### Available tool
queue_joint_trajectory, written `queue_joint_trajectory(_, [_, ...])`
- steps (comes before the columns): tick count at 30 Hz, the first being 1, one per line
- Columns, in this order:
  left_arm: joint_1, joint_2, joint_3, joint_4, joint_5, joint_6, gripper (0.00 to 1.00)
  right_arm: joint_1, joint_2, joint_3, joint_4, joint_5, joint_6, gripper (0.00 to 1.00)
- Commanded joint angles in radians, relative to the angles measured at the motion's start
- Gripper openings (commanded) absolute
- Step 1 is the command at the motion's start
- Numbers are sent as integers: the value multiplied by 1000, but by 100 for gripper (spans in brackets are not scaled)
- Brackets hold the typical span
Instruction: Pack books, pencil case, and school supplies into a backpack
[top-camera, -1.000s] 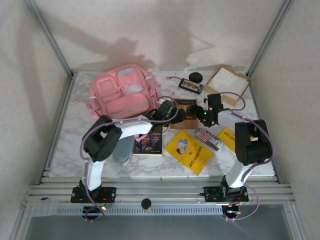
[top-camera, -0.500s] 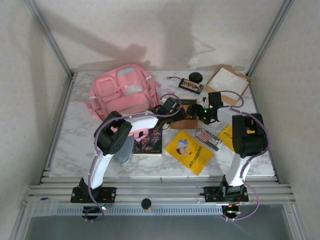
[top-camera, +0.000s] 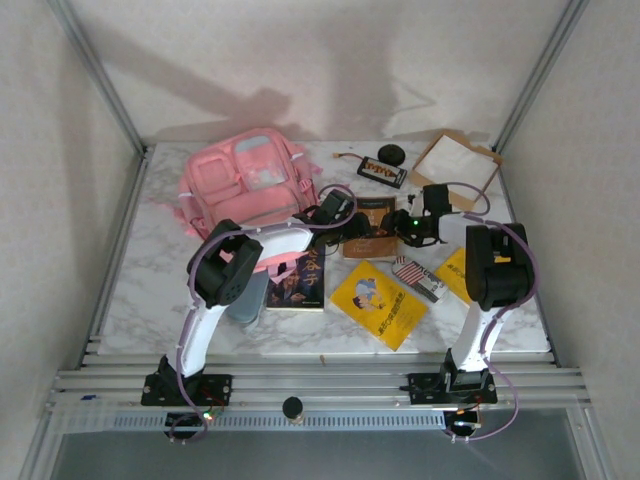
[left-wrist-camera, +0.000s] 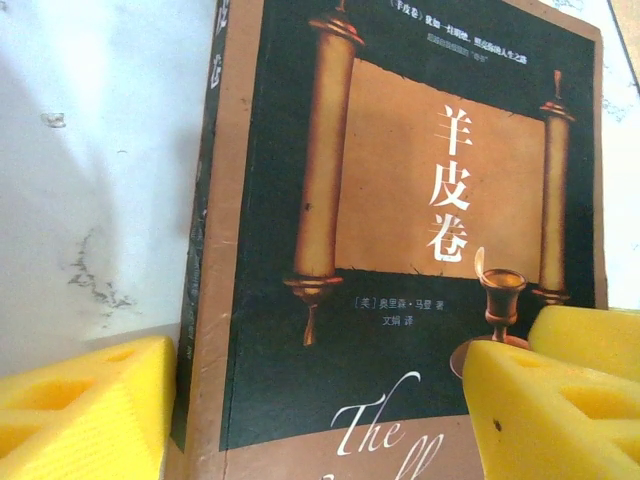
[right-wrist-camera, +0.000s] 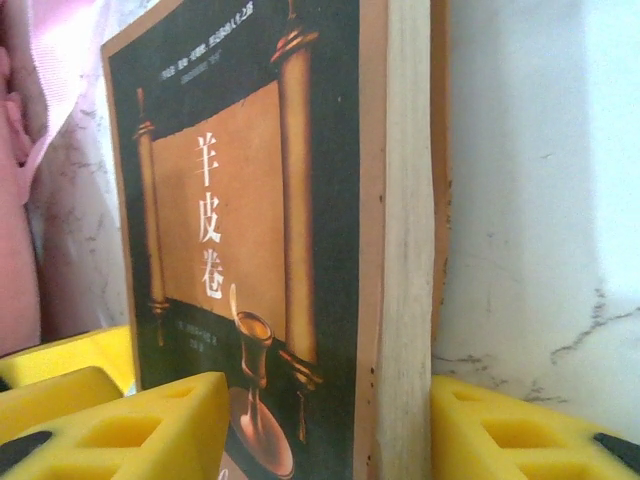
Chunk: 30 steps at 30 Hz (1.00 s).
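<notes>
On bench (top-camera: 140, 300): four books (top-camera: 380, 302), one backpack (top-camera: 248, 188), one pencil case (top-camera: 246, 300); left hand (top-camera: 347, 222) and right hand (top-camera: 401, 231), both apart, flank brown book (left-wrist-camera: 430, 200).

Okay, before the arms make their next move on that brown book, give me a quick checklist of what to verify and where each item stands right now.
1. Left hand straddles the spine edge of the brown paperback book with the gold scroll panel: ok.
2. Right hand straddles its page edge: ok.
3. Either hand clamped on the book: no; both sets of jaws stand apart.
4. No other item on its cover: ok.
5. Large pink fabric backpack lies beside the book: ok.
6. Backpack's main opening unzipped: cannot tell.
</notes>
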Motion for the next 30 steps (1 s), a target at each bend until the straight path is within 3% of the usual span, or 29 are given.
queue_joint_trajectory(1, [-18, 5, 9, 24, 48, -24, 73, 14, -39, 0, 42, -161, 11, 52])
queue_joint_trajectory(5, [-11, 13, 8, -17, -4, -16, 73, 3, -69, 6, 44, -213, 22, 57])
queue_joint_trajectory(11, [-12, 26, 13, -13, 0, -15, 72, 3, -81, 7, 43, -258, 28, 54])
queue_joint_trajectory(18, [-15, 24, 21, -16, 8, -6, 71, 3, -60, 29, 1, -241, 6, 46])
queue_joint_trajectory(30, [-15, 22, 21, -23, 6, -8, 71, 3, -48, 69, -57, -192, -41, 21])
